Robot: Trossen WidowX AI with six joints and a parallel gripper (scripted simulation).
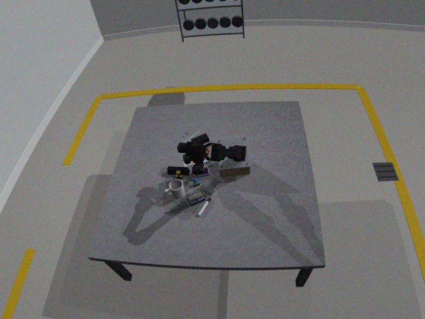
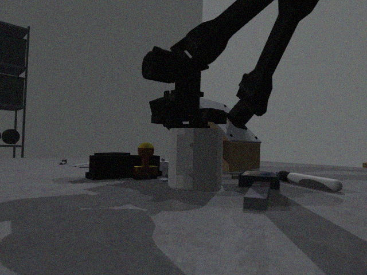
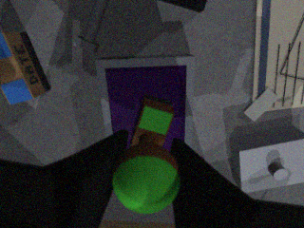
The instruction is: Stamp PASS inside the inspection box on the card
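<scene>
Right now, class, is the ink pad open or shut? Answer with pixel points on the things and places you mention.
Open: the wrist view shows the pad's [image 1: 206, 171] [image 3: 145, 81] purple surface uncovered inside its pale rim, with the green stamp [image 3: 146, 185] over it.

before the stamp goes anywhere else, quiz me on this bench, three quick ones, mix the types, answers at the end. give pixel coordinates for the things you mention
1. True or false: the gripper [image 1: 198, 170] [image 3: 149, 141] is shut on the green-knobbed stamp [image 3: 146, 182].
2. Multiple choice: in the wrist view, what colour is the pad [image 3: 142, 81] behind that stamp?
a) red
b) purple
c) yellow
3. Fill in the word: the stamp with blue parts [image 1: 196, 181] [image 3: 16, 91] is marked ____ on its side.

Key: 1 true; 2 b; 3 DATE
</scene>
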